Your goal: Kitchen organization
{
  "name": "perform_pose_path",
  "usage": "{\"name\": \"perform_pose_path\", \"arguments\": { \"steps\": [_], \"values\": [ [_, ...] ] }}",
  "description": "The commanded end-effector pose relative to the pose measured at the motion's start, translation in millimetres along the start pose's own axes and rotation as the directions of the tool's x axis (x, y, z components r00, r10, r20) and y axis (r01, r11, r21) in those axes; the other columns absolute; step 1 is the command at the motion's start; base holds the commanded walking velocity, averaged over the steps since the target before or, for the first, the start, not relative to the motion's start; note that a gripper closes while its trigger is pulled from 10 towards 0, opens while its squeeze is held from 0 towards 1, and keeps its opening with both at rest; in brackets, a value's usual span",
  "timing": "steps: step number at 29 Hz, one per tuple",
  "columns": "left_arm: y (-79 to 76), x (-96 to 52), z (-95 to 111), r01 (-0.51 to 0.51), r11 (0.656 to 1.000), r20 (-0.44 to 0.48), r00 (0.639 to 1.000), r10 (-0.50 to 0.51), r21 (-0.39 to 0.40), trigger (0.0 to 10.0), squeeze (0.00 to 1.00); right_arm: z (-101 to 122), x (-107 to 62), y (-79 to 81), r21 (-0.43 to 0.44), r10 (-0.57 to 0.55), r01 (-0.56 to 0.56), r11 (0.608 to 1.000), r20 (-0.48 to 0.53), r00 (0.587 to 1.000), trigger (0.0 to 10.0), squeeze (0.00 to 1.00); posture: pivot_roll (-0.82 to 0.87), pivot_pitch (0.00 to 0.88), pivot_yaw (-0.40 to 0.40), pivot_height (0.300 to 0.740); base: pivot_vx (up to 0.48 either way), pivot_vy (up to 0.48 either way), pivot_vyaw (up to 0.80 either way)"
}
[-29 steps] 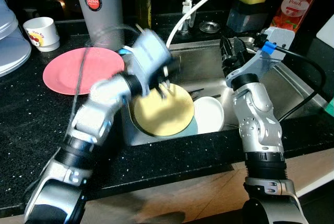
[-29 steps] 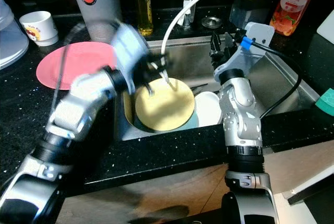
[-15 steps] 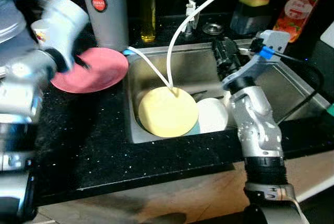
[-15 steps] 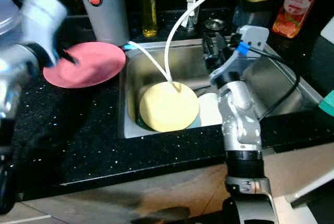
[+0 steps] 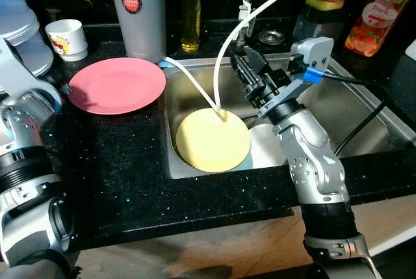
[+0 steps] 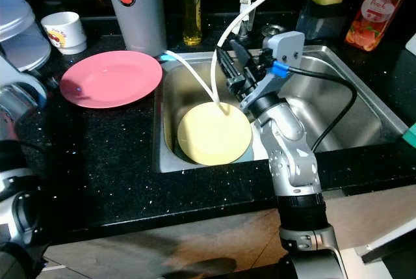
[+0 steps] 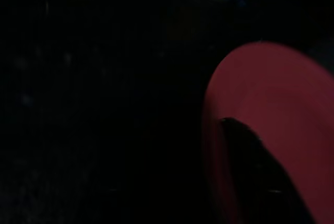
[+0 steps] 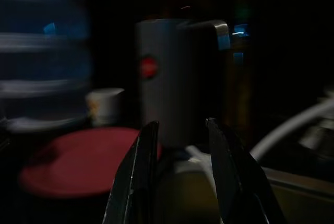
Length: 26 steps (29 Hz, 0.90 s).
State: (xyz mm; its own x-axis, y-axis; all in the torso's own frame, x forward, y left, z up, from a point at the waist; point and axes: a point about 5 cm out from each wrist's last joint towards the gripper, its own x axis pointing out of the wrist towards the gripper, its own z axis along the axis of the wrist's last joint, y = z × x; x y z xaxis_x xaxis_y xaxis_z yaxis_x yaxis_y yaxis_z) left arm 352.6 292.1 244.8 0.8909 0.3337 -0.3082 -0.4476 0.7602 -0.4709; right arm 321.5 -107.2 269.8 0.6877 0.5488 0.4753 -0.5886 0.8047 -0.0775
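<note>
A yellow plate (image 5: 213, 141) is seen lying in the steel sink (image 5: 354, 106), over a white dish (image 5: 266, 149). The right gripper (image 5: 246, 77) is held above the sink, just over the yellow plate's far edge, its two black fingers (image 8: 141, 174) parted a little with nothing held between them. A pink plate (image 5: 117, 84) is laid on the black counter (image 5: 110, 162) left of the sink, near a grey thermos (image 5: 137, 9) and a small white cup (image 5: 67, 38). The left gripper (image 7: 255, 174) is glimpsed darkly over the pink plate; how far it is spread cannot be told.
</note>
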Motion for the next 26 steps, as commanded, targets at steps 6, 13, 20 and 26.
{"name": "perform_pose_path", "arguments": {
  "steps": [6, 13, 20, 26],
  "values": [
    [-2.0, -0.4, -12.2, -0.017, 0.996, -0.116, 0.993, 0.007, -0.083, 10.0, 0.00, -13.7, -7.8, 12.3, -0.050, 0.139, -0.145, 0.988, -0.107, 0.984, 10.0, 0.11, 0.15, 0.084, 0.002, 0.740, 0.000, 0.000, 0.00],
    [-10.8, -1.9, -28.7, 0.022, 0.993, -0.237, 0.970, -0.049, -0.113, 10.0, 0.00, -13.8, -9.5, 23.0, -0.059, 0.257, -0.267, 0.962, -0.132, 0.957, 10.0, 0.00, 0.15, 0.083, 0.001, 0.740, 0.000, 0.000, 0.00],
    [-14.5, -0.6, -49.1, 0.043, 0.987, -0.302, 0.949, -0.089, -0.157, 0.0, 0.00, -12.9, -10.8, 23.3, -0.054, 0.269, -0.277, 0.959, -0.125, 0.955, 10.0, 0.00, 0.14, 0.072, 0.001, 0.740, 0.000, 0.000, 0.00],
    [-13.9, -0.8, -48.8, 0.046, 0.985, -0.291, 0.952, -0.093, -0.167, 0.0, 0.00, -9.1, -11.8, 20.1, -0.041, 0.243, -0.248, 0.968, -0.100, 0.965, 10.0, 0.00, 0.14, 0.066, 0.003, 0.740, 0.000, 0.000, 0.00]
  ]
}}
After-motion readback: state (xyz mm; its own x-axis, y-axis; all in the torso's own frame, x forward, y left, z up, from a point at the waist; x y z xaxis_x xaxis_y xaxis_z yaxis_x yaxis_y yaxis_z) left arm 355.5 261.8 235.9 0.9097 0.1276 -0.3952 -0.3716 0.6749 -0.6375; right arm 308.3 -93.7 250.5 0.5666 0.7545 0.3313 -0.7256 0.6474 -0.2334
